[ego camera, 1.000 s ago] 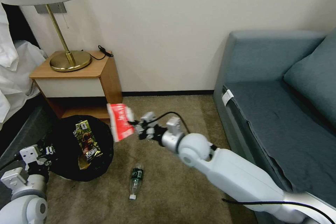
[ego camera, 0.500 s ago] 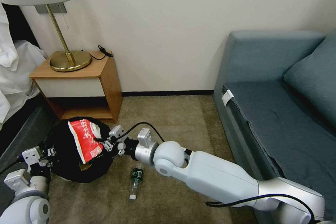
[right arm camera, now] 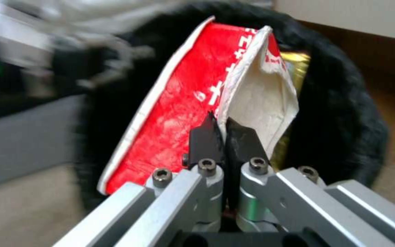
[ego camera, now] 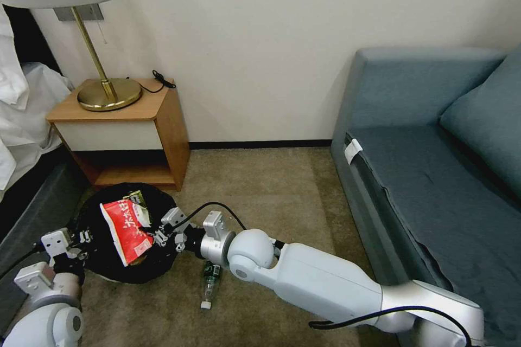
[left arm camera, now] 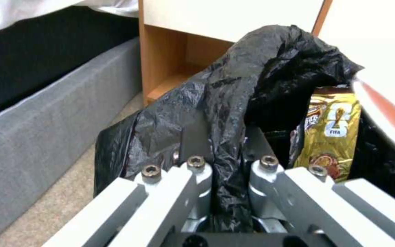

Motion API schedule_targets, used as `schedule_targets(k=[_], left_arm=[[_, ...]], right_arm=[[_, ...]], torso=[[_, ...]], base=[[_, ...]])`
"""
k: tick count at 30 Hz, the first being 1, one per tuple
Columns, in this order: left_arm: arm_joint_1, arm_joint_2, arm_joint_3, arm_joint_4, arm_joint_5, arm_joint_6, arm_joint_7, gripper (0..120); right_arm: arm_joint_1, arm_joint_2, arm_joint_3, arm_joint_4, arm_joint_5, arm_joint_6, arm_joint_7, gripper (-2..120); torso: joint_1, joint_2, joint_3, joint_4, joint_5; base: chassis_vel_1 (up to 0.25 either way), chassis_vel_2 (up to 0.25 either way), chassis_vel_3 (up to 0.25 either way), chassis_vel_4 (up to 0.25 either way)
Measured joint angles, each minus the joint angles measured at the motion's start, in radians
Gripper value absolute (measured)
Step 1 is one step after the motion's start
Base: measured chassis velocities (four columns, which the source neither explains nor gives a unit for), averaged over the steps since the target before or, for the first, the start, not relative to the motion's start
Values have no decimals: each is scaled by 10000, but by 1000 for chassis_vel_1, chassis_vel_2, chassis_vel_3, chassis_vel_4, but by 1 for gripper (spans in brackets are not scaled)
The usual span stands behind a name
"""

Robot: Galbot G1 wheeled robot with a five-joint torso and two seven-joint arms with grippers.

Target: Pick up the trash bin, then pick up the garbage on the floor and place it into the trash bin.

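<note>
Head view: right claw (ego camera: 158,234) pinches red-and-white snack packet (ego camera: 126,223) over trash bin (ego camera: 97,260) mouth for dropping; left claw (ego camera: 81,239), at bin's 9 o'clock, clamps bag rim to steady it.

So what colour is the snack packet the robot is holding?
Red and white: the snack packet shows best in the right wrist view.

The right arm (ego camera: 325,282) is glossy white with a black cable; each claw has silver links, hex screws and black fingertips (right arm camera: 211,135).
</note>
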Motion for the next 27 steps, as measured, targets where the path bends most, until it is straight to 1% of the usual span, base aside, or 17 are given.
schedule_targets(k=[2, 3, 5, 7, 8, 10, 11, 13, 14, 15, 17, 18, 20, 21, 23, 24, 27], left_arm=[[1, -13, 56, -1, 27, -1, 10, 5], [8, -20, 89, -2, 52, -10, 18, 5], [10, -20, 96, 0, 64, -17, 19, 5], [6, -21, 114, 29, 93, -38, 20, 5], [6, -21, 114, 29, 93, -38, 20, 5], [-43, -12, 127, 69, 106, -43, 20, 5], [-43, -12, 127, 69, 106, -43, 20, 5], [-91, 22, 89, 88, 82, -44, 20, 5], [-91, 22, 89, 88, 82, -44, 20, 5], [-132, 75, 0, 112, 35, -44, 20, 5], [-182, 165, -153, 158, -46, -45, 4, 5], [-182, 165, -153, 158, -46, -45, 4, 5], [-194, 248, -282, 188, -149, -45, -10, 5], [-194, 248, -282, 188, -149, -45, -10, 5], [-192, 286, -357, 188, -213, -45, -10, 5], [-192, 286, -357, 188, -213, -45, -10, 5], [-175, 332, -412, 171, -325, -84, -226, 5]], right_arm=[[-18, 105, 54, -324, -182, 55, 101, 0], [-36, 167, 89, -506, -251, 67, 231, 8], [-40, 183, 105, -544, -257, 67, 257, 10], [-47, 204, 152, -585, -260, 67, 296, 21], [-47, 204, 152, -585, -260, 67, 296, 21], [-52, 165, 153, -553, -250, 47, 304, 35], [-52, 165, 153, -553, -250, 47, 304, 35], [-52, 98, 148, -464, -246, 34, 264, 42], [-52, 98, 148, -464, -246, 34, 264, 42], [-51, 47, 153, -392, -221, 10, 253, 51], [-56, 10, 214, -321, -162, -71, 252, 59], [-56, 10, 214, -321, -162, -71, 252, 59], [-113, -15, 286, -288, -118, -231, 278, 73], [-113, -15, 286, -288, -118, -231, 278, 73], [-158, -27, 374, -251, -76, -374, 322, 82], [-158, -27, 374, -251, -76, -374, 322, 82], [-158, -39, 496, -233, 39, -703, 619, 96]], torso=[[0, 0, 0, 0, 0], [0, 0, 0, 0, 0], [0, 0, 0, -1, 0], [0, 1, 0, 0, 0], [0, 1, 0, 0, 0], [0, 0, 0, 0, 0], [0, 0, 0, 0, 0], [0, 0, 0, -1, -1], [0, 0, 0, -1, -1], [0, 0, 0, -1, 0], [0, 0, 0, 0, 1], [0, 0, 0, 0, 1], [0, 0, 0, 0, 1], [0, 0, 0, 0, 1], [0, 0, 0, -1, 1], [0, 0, 0, -1, 1], [-1, 0, 0, 0, 1]], base=[[0, 0, 0, 0], [0, 0, 0, 0], [0, 0, 0, 0], [0, 0, 0, 0], [0, 0, 0, 0], [0, 0, 0, 0], [0, 0, 0, 0], [0, 0, 0, 0], [0, 0, 0, 0], [0, 0, 0, 0], [0, 0, 0, 0], [0, 0, 0, 0], [0, 0, 0, 0], [0, 0, 0, 0], [0, 0, 0, 0], [0, 0, 0, 0], [0, 0, 0, 0]])
